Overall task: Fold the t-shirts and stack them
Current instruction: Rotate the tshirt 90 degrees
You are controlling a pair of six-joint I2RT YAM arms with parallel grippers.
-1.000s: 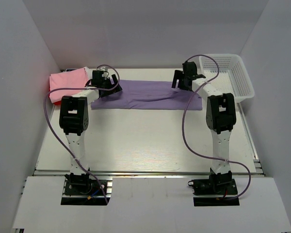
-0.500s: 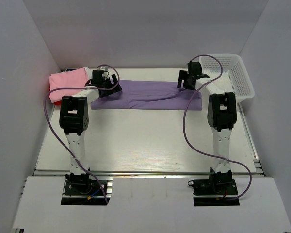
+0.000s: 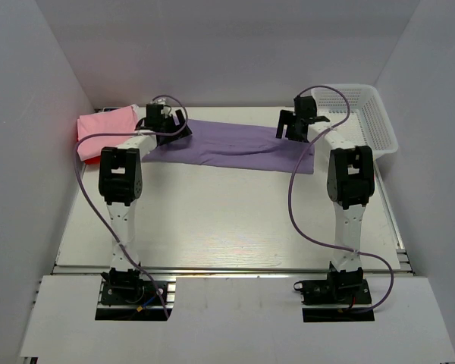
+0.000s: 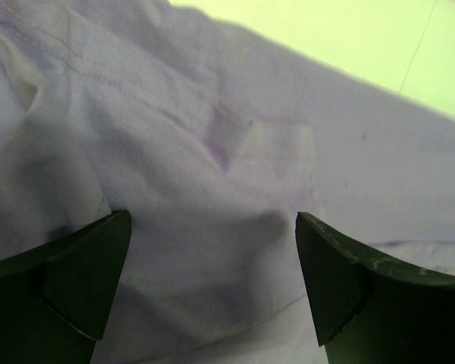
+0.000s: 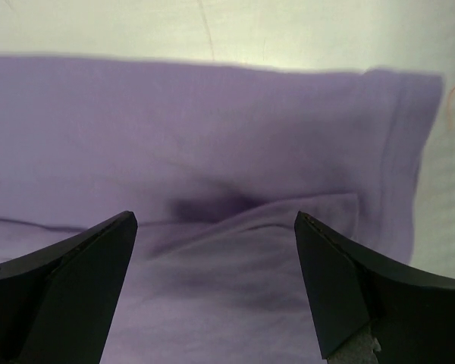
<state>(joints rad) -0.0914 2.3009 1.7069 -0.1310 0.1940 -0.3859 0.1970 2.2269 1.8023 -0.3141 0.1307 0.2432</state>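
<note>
From above, the lavender t-shirt point(image 3: 235, 148) lies spread flat across the far part of the table point(image 3: 227, 220), with its long axis running left to right. The left gripper point(image 3: 174, 129) rests on its left end and the right gripper point(image 3: 288, 130) on its right end, so each arm is nearest its own end. The pink t-shirt point(image 3: 105, 127) sits folded at the far left, just beside the lavender one, with a strip of the red t-shirt point(image 3: 93, 159) showing under it.

Through the left wrist camera, the left gripper point(image 4: 212, 227) has its jaws spread wide with nothing between them. Rumpled lavender cloth point(image 4: 136, 114) lies directly below.

Through the right wrist camera, the right gripper point(image 5: 212, 220) is just as wide and just as empty. It is down at a soft ridge in the lavender t-shirt point(image 5: 212, 129), with the hemmed edge off to the right. To my eye, both are already down on the cloth, sliding it round with open jaws.
</note>
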